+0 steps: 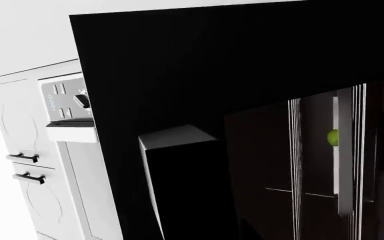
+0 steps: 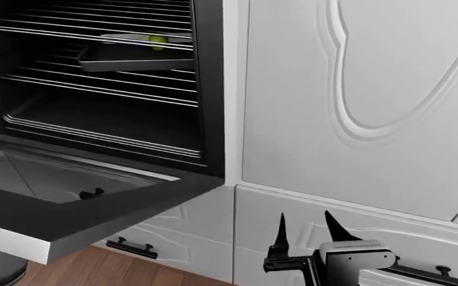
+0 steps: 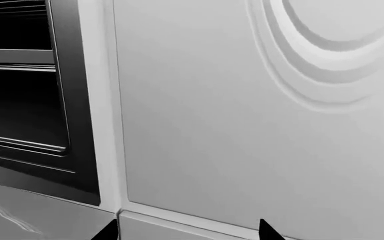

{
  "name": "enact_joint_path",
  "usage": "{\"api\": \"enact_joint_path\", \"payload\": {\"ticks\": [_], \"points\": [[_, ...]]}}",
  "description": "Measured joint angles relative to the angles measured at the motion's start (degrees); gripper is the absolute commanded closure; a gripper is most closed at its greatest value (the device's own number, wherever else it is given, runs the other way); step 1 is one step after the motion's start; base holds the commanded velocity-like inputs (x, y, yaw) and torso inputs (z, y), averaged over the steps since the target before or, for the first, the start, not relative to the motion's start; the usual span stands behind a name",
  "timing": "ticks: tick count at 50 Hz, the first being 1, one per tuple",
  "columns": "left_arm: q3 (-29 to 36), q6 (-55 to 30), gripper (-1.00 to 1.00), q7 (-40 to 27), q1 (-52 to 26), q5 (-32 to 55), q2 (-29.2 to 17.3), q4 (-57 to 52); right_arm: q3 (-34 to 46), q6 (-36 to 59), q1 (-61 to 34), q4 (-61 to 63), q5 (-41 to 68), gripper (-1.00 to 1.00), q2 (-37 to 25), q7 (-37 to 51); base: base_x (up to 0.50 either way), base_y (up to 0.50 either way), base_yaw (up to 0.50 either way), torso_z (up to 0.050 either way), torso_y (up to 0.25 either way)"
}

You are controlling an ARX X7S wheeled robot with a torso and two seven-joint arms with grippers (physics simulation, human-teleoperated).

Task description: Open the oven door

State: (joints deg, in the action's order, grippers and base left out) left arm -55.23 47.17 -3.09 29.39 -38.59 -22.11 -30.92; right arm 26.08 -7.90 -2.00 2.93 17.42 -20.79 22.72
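The door (image 2: 70,208) hangs nearly flat below the cavity, open. Right gripper (image 2: 305,229) idles wide apart by the cabinet (image 2: 356,89); the left's jaws I can't see. Letting go might let it spring back.

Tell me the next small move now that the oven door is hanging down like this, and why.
Probably none on the door beyond a slight final lowering: the oven door already lies nearly flat, with the racks and a tray exposed. The right gripper is open and empty beside the white cabinet. The left gripper is not visible, so I'd back that arm off gently.
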Motion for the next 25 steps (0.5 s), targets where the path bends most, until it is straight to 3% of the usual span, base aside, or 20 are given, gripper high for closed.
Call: {"api": "enact_joint_path", "payload": {"ticks": [25], "points": [[-2.12, 7.40, 1.00, -5.72, 1.40, -2.73, 3.81, 5.05, 0.07, -0.04, -0.03, 0.21, 0.10, -1.00, -0.31, 0.38, 0.00, 0.00, 0.00, 0.002, 0.004]]}}
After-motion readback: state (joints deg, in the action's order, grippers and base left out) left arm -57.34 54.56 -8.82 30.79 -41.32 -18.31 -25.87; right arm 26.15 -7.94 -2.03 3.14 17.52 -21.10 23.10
